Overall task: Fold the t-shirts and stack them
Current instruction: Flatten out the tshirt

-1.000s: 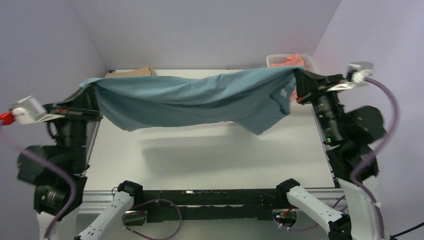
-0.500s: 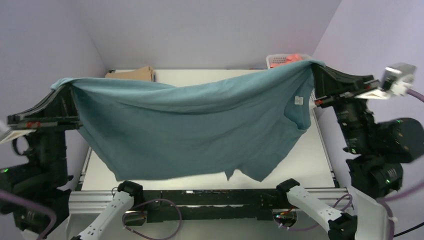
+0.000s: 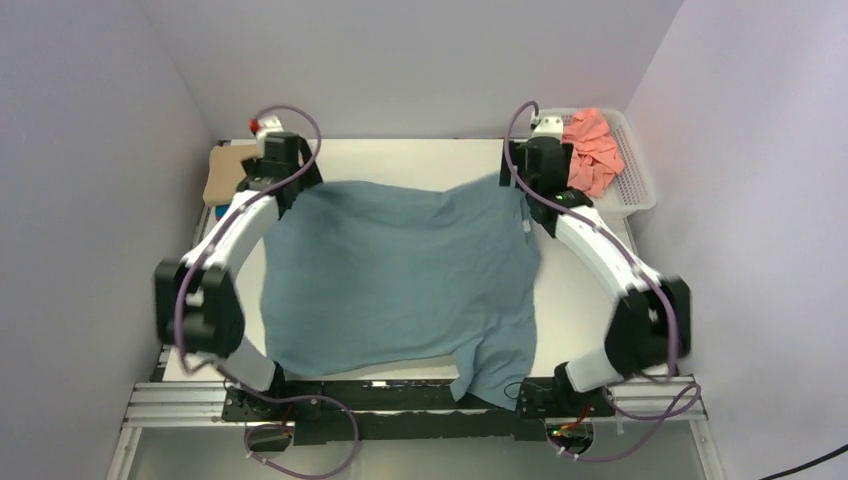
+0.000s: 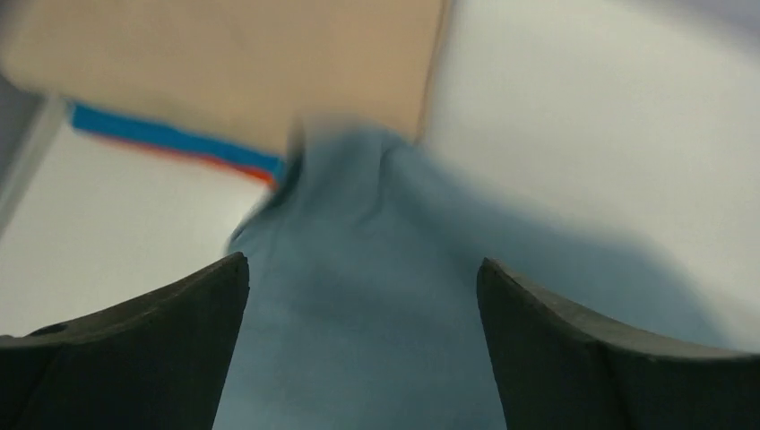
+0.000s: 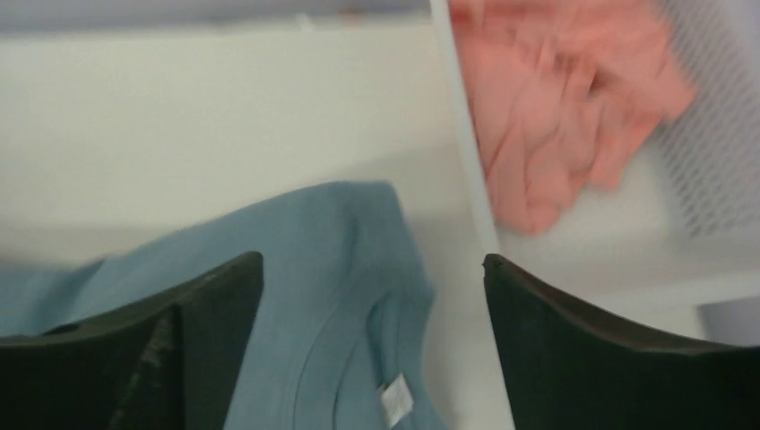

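- Table (image 3: 400, 160) fills my overhead view, white, with both arm bases at its near edge.
- Next in size, the dusty teal t-shirt (image 3: 400, 270) lies spread across the middle of the table, lightly wrinkled. One near corner droops over the front rail, and its far corners reach up to the two grippers.
- Both arms stretch out along the shirt's left and right sides toward the far end of the table.
- At the far right corner I see the white perforated basket (image 3: 640, 190), just clear of the teal shirt.
- Inside that basket sits a crumpled salmon pink t-shirt (image 3: 590, 150).
- At the far left lies a folded tan t-shirt (image 4: 224, 63). A blue edge (image 4: 161, 134) and an orange edge (image 4: 255, 173) show beneath it.
- My left gripper (image 4: 360, 269) has its fingers wide apart above the teal shirt's far left corner, clamping nothing.
- My right gripper (image 5: 372, 260) also stands with its fingers spread, over the collar area, with no cloth pinched between them.
- Smallest, a white neck label (image 5: 392, 400) shows inside the collar, in the right wrist view.
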